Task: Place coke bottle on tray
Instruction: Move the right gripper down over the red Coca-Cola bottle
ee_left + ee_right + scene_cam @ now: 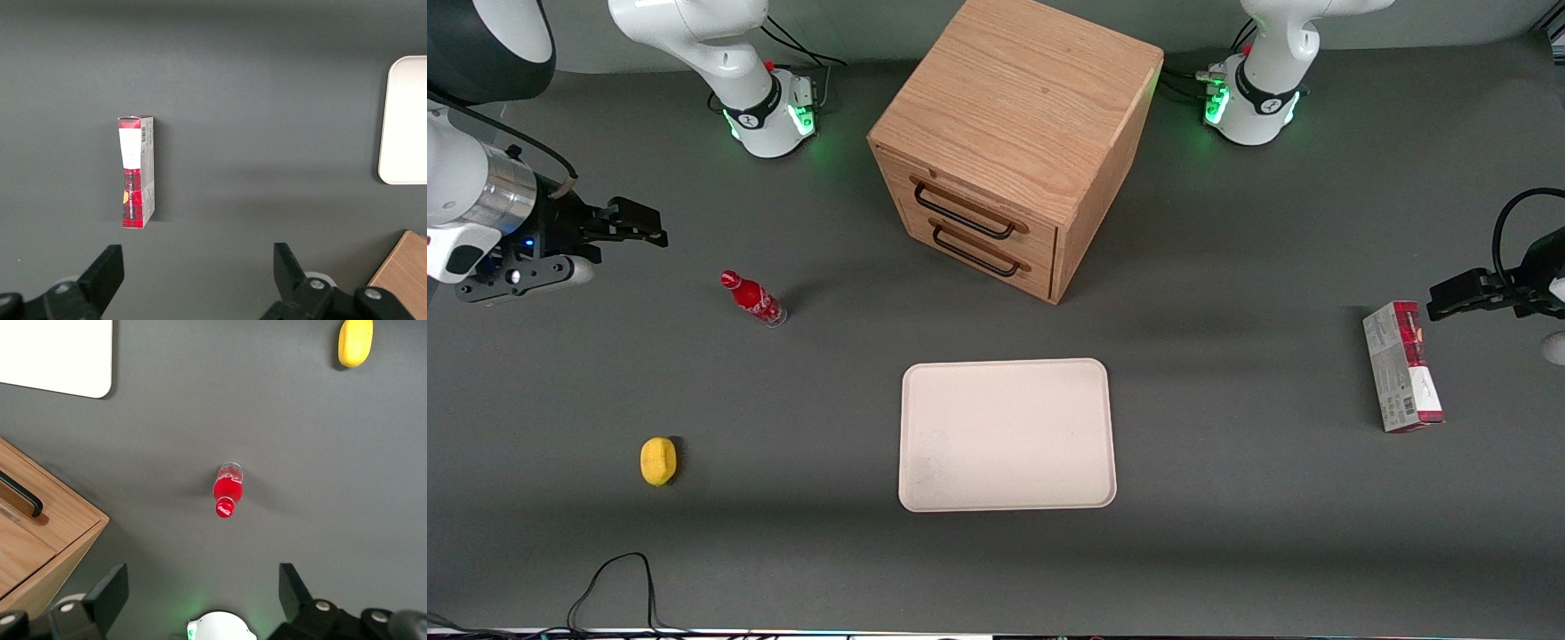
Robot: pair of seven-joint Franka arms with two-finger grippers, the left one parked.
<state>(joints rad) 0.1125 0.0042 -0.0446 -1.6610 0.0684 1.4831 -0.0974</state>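
The coke bottle stands by itself on the dark tabletop, nothing holding it, its red cap uppermost and its clear base on the surface. It sits toward the working arm's end of the tabletop, farther from the front camera than the tray and well apart from it. The tray lies flat and bare in front of the wooden drawer cabinet, nearer the front camera than the cabinet, with only faint smudges on its cream surface.

The gripper hangs above the tabletop at the working arm's end, clear of the bottle and not touching it. In the right wrist view its two fingers stand wide apart with the bottle visible on the tabletop between them and some way off, so the gripper is spread and carrying nothing.

By the look of things, the job has barely begun: no grasp has been made, and the reach down to the bottle, the closing of the fingers, the lift, the carry to the tray and the release are all left to do.

A lemon lies nearer the front camera than the bottle, and a red-and-grey carton lies toward the parked arm's end; neither is in the way.
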